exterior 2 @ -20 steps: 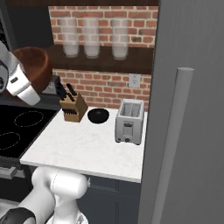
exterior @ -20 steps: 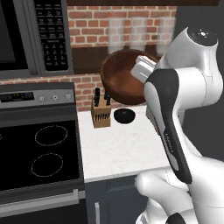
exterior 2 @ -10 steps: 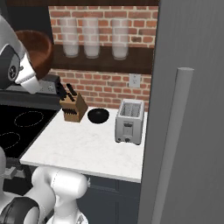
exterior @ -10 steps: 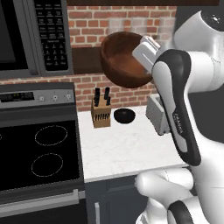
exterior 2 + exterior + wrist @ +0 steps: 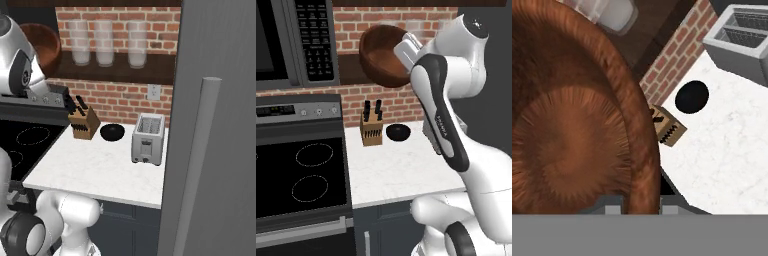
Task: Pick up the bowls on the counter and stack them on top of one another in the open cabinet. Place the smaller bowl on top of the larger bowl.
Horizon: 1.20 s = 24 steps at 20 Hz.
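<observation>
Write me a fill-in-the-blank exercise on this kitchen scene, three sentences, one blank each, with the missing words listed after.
1. The gripper holds the larger bowl up at the level of the open ______.
2. The smaller bowl sits on the counter between the knife block and the ______.
3. Three clear glasses stand on the shelf in front of a red ______ wall.

Missing words: cabinet; toaster; brick

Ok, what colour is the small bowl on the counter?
Glossy black; the small bowl shows best in the right base view.
</observation>
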Motion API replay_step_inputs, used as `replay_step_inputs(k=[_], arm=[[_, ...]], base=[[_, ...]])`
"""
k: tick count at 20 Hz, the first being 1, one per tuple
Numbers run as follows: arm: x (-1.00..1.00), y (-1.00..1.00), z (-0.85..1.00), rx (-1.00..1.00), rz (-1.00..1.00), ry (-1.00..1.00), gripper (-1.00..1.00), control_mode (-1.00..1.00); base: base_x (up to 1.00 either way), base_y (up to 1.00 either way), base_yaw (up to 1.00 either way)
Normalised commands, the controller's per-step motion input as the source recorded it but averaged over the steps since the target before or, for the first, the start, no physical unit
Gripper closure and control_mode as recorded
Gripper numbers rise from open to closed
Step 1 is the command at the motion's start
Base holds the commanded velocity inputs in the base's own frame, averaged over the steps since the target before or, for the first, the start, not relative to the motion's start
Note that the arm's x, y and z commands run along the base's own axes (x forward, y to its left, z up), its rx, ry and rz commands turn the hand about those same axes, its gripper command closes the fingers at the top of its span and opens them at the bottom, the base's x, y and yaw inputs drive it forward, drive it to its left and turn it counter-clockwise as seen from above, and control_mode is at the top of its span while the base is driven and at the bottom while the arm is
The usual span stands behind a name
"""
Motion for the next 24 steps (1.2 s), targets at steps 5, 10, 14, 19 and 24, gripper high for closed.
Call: replay_step_inputs(k=[5, 10, 14, 19, 24], arm=[[0.73, 0.06, 0.0, 0.0, 0.0, 0.03, 1.0, -1.0], [0.74, 0.01, 0.0, 0.0, 0.0, 0.09, 1.0, -1.0], [0.7, 0.14, 0.0, 0.0, 0.0, 0.09, 1.0, -1.0], [0.65, 0.29, 0.0, -0.02, 0.0, 0.01, 1.0, -1.0], [0.56, 0.3, 0.0, -0.04, 0.0, 0.0, 1.0, -1.0]], base=[[0.0, 0.0, 0.0], [0.0, 0.0, 0.0], [0.0, 0.0, 0.0], [0.0, 0.0, 0.0], [0.0, 0.0, 0.0]])
